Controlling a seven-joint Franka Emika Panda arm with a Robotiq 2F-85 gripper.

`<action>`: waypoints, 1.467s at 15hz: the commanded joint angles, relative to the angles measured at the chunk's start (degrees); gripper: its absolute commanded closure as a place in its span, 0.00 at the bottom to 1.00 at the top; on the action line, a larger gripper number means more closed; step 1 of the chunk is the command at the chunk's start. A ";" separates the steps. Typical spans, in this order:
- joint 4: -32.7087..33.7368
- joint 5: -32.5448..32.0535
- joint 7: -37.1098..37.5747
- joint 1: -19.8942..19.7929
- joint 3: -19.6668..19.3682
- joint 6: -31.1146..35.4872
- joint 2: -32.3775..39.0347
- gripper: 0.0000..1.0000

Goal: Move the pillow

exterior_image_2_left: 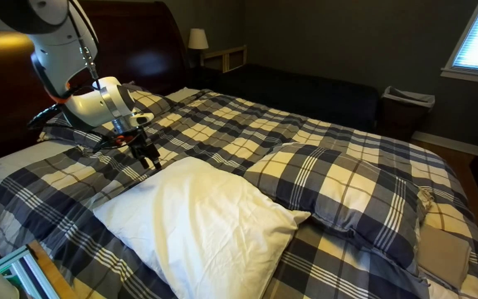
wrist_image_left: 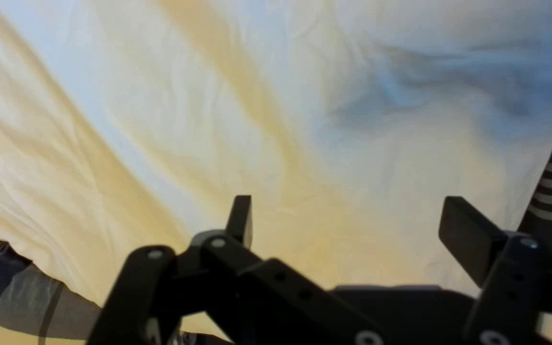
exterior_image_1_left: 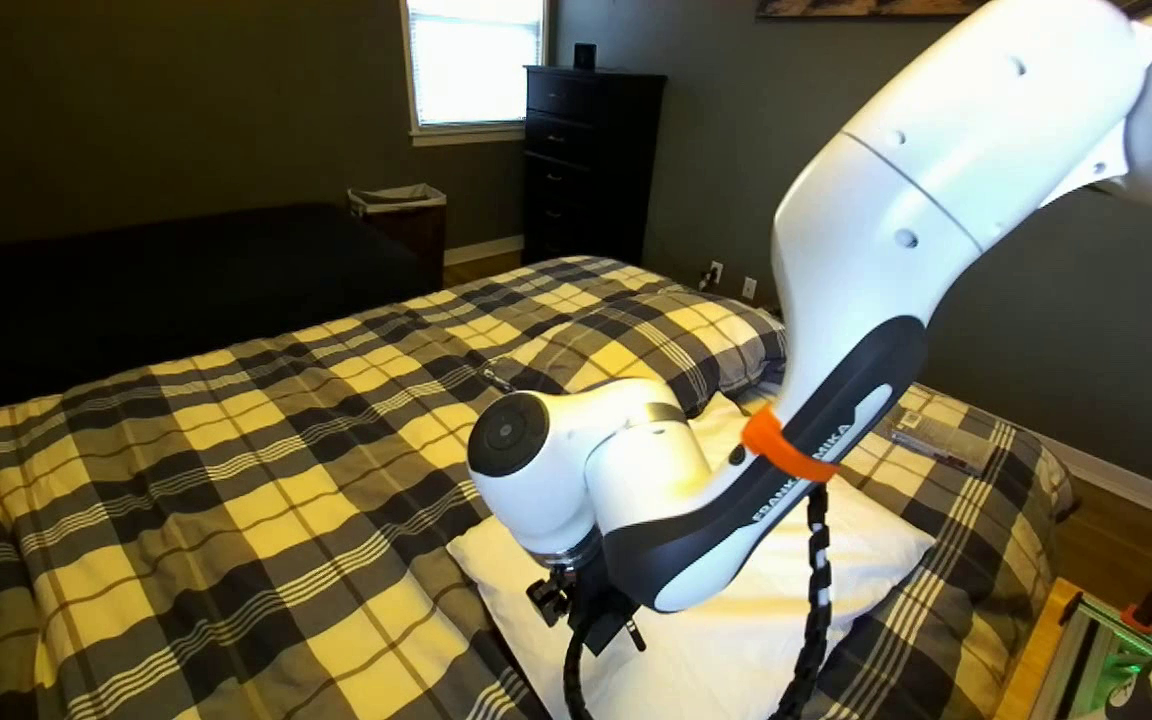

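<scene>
The white pillow (exterior_image_2_left: 206, 228) lies on the plaid bedspread (exterior_image_1_left: 266, 480), right next to the checked pillow (exterior_image_2_left: 334, 187) — whether they touch, can't tell. The pincer (wrist_image_left: 348, 206) hangs by the white pillow's edge on the headboard (exterior_image_2_left: 135, 45) side, jaws spread wide apart, white pillow showing between them in the wrist view — contact unclear. In an exterior view, a dark dresser (exterior_image_1_left: 591, 165) stands by the window (exterior_image_1_left: 476, 65).

In an exterior view, the pillow (exterior_image_2_left: 206, 228) lies on the bed (exterior_image_2_left: 239, 124), with another pillow (exterior_image_2_left: 338, 187) to its right
</scene>
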 commanded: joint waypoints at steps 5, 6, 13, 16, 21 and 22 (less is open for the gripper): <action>13.39 0.52 -0.60 6.38 -4.57 -0.38 13.02 0.00; 14.72 0.60 -0.66 6.89 -4.93 -0.19 14.26 0.00; 22.53 1.91 -2.05 9.32 -6.39 -0.46 21.71 0.00; 25.10 2.86 -3.04 10.12 -6.95 -1.29 24.07 0.00; 27.93 5.92 -5.97 10.92 -8.10 -5.79 26.06 0.43; 28.23 6.37 -6.16 11.17 -8.52 -6.89 25.98 0.50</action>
